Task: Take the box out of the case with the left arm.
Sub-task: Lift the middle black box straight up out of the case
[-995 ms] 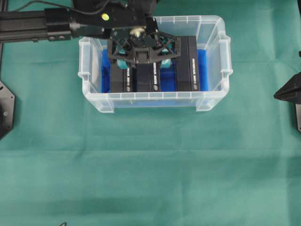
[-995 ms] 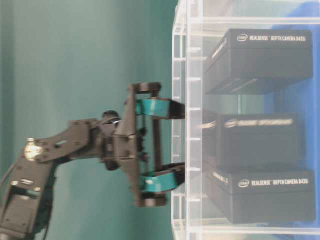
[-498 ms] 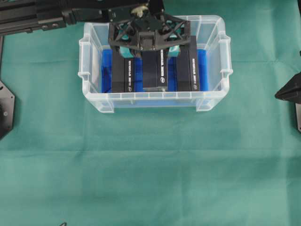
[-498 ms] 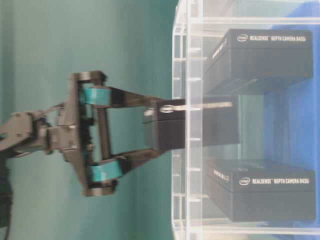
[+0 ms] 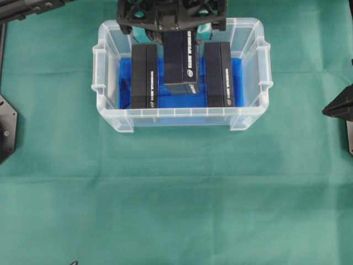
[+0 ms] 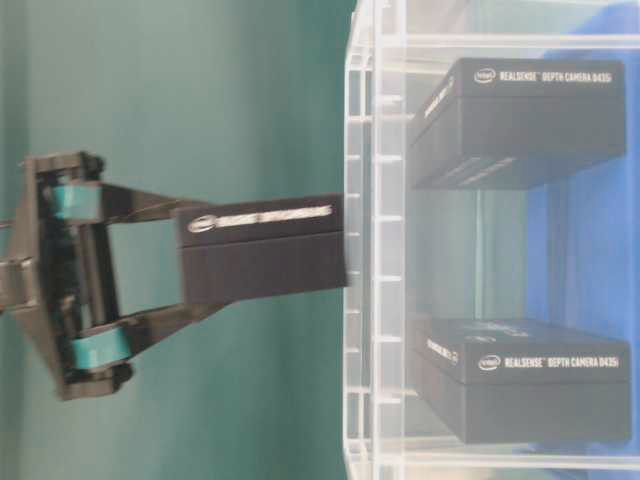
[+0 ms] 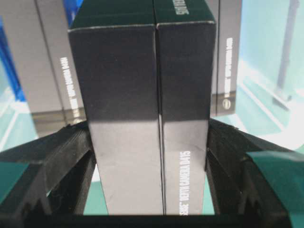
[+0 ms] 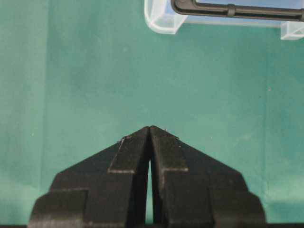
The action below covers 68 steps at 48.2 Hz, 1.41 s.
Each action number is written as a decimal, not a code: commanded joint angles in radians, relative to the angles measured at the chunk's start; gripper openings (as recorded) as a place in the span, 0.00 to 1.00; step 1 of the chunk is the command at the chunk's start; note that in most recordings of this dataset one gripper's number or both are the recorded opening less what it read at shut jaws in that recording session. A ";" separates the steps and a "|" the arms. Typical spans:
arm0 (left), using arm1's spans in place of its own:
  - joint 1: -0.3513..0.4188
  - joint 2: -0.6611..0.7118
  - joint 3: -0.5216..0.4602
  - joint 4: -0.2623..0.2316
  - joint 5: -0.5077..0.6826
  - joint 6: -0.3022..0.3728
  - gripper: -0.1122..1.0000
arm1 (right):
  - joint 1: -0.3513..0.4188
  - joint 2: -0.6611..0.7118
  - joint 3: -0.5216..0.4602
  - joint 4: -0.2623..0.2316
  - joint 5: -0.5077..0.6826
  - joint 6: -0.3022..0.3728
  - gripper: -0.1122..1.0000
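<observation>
Black carton clears the clear tub in the left arm's grasp

The left arm's black lattice tool with teal pads (image 6: 185,270) grips the black rectangular cardboard camera box (image 6: 262,247) by both long sides; in the table-level view the box hangs wholly outside the rim of the large clear plastic case with the blue-lined floor (image 5: 108,58), though overhead it is still above the case's middle, toward twelve o'clock. Two matching black boxes stay inside, one at nine o'clock (image 5: 144,75) and one at three o'clock (image 5: 219,74), the slot between them bare. The lift looks done; carrying the box clear and setting it on the green cloth tabletop (image 5: 176,199) remains. The right arm's black tool (image 8: 150,134) is parked with its tips pressed together, holding nothing.
</observation>
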 commanded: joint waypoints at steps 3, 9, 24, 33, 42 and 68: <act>0.006 -0.066 -0.066 0.005 0.048 0.006 0.65 | -0.002 0.008 -0.026 -0.017 -0.003 0.002 0.12; 0.006 -0.066 -0.071 0.005 0.057 0.006 0.65 | -0.002 0.008 -0.026 -0.025 -0.003 0.002 0.12; 0.006 -0.067 -0.067 0.006 0.057 0.008 0.65 | 0.000 0.008 -0.026 -0.028 -0.003 0.002 0.12; 0.006 -0.067 -0.066 0.005 0.057 0.017 0.65 | -0.002 0.008 -0.025 -0.028 -0.003 0.003 0.12; 0.006 -0.067 -0.066 0.005 0.057 0.018 0.65 | -0.002 0.008 -0.026 -0.028 -0.003 0.003 0.12; 0.005 -0.067 -0.064 0.006 0.057 0.023 0.65 | -0.002 0.008 -0.034 -0.028 0.006 0.005 0.12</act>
